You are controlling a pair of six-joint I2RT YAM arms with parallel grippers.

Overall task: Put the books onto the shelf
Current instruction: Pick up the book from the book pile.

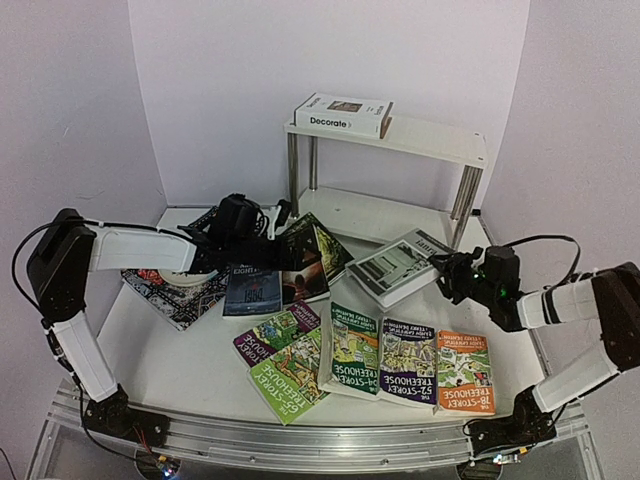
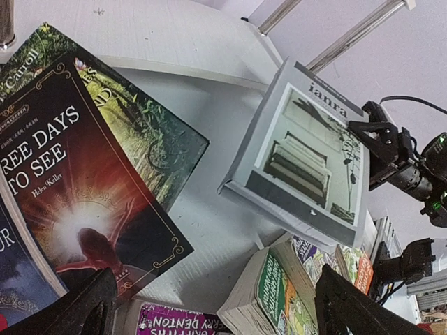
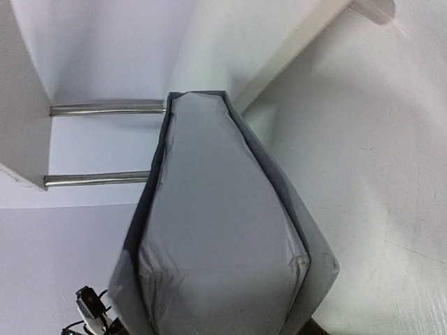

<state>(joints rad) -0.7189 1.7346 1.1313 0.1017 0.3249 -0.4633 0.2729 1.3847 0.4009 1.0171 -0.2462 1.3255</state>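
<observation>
Right fingers [image 2: 374, 136] pinch grey book [image 1: 398, 265] at its right edge; I judge shelf [image 1: 365, 212] just behind book, back-left of grip; left fingers [image 2: 342, 307] wide, farther off.

Light: bright, even, white | shadows: soft, faint beneath the shelf [image 1: 440, 142] | glare: none strong | focus: top view sharp; grey book [image 3: 223, 230] soft (too close, right wrist view)

I saw glossy paper covers on the books [image 1: 408, 362]; the grey book [image 3: 216, 230] looked smooth, matt; the shelf [image 1: 440, 140] had matt white boards, shiny metal legs [image 1: 293, 175].
</observation>
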